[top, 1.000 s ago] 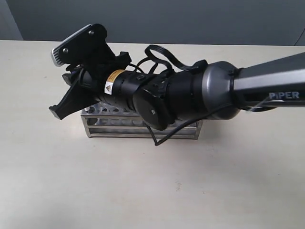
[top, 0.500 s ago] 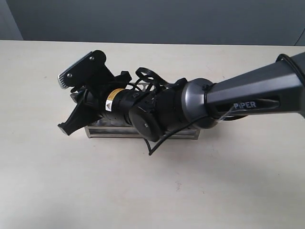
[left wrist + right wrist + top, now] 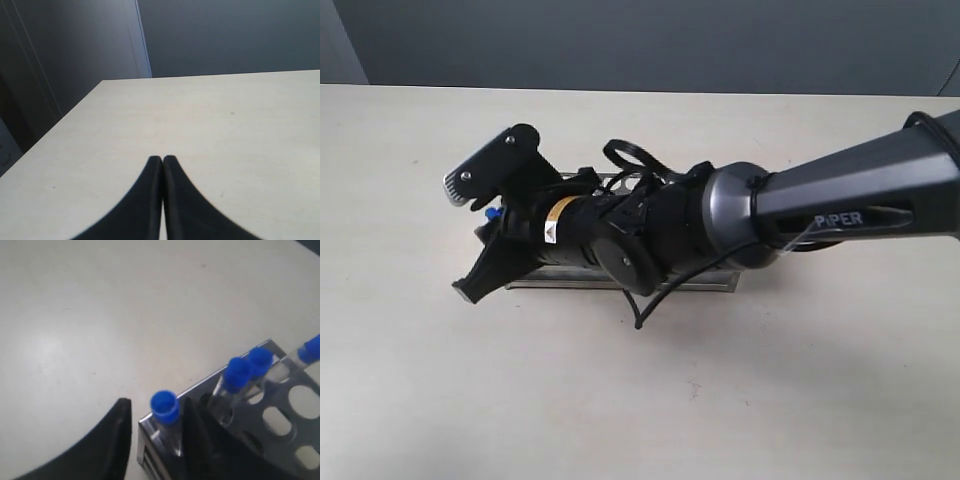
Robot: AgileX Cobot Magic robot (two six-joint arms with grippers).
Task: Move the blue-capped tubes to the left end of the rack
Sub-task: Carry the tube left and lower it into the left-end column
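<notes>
The steel rack [image 3: 715, 284] [image 3: 285, 412] lies mostly hidden under my right arm in the exterior view. In the right wrist view, one blue-capped tube [image 3: 165, 408] stands in the rack's corner hole. It sits between the fingers of my right gripper [image 3: 155, 406], which is open; the tube is close against one finger [image 3: 197, 432] and apart from the other. Two more blue-capped tubes [image 3: 238, 373] [image 3: 260, 360] stand just behind, and a fourth [image 3: 312, 348] is at the frame edge. One blue cap [image 3: 492, 212] peeks out by my right gripper [image 3: 485, 250]. My left gripper [image 3: 162, 160] is shut and holds nothing.
Bare beige table [image 3: 620, 400] surrounds the rack. Several empty holes [image 3: 305, 396] show in the rack's top plate. My left gripper looks over bare tabletop toward the table's edge [image 3: 80, 102] and a dark wall beyond.
My right gripper has come down and shifted slightly right over the rack's left end, now hiding most of the rack. A blue cap now shows beside it.
</notes>
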